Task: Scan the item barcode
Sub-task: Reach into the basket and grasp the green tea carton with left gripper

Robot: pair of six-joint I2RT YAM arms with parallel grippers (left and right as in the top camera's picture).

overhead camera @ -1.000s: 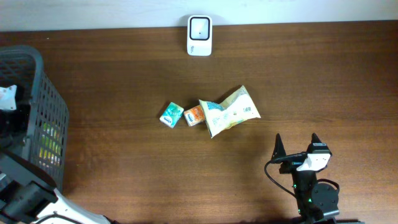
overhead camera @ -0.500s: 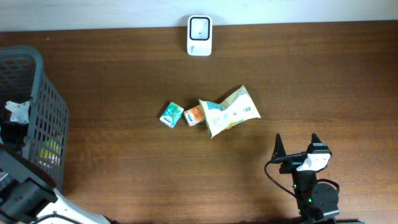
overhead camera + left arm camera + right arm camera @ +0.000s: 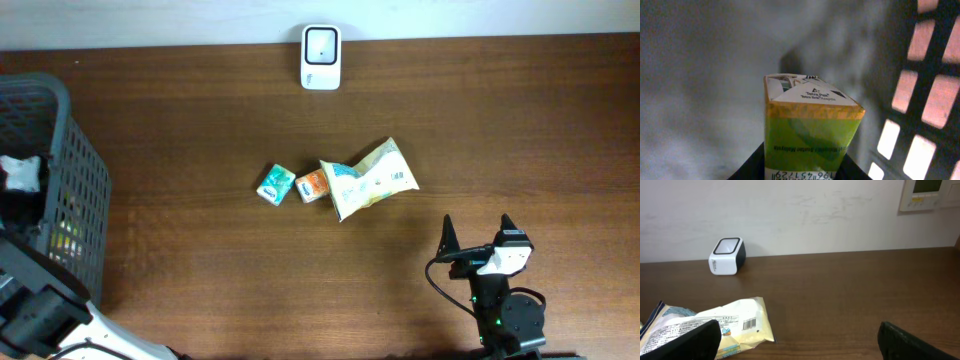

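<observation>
At the far left of the scene, down inside the grey basket (image 3: 88,190): the left hand (image 3: 805,164), closed on a green carton (image 3: 810,132), with a dark finger (image 3: 752,167) against each lower side. Carton upright in the wrist view, folded white top uppermost, yellow band beneath, green face toward the camera, a row of barcode digits (image 3: 800,175) just showing at the bottom edge. Behind it, a blurred grey interior and, to the right, the mesh wall with light through its openings. From overhead, only a white part of the left arm (image 3: 20,172) visible within the basket, the carton itself showing through the mesh wall. Out on the brown surface (image 3: 200,270), at the far edge by the wall, a white barcode scanner (image 3: 321,57). Near the middle, 3 items in a row: a teal box (image 3: 274,184), just beside it an orange box (image 3: 312,186), then a pale snack bag (image 3: 368,178) touching the orange one. Near right, well apart from that row, the right hand (image 3: 478,228), 2 fingers spread wide, nothing between them.
</observation>
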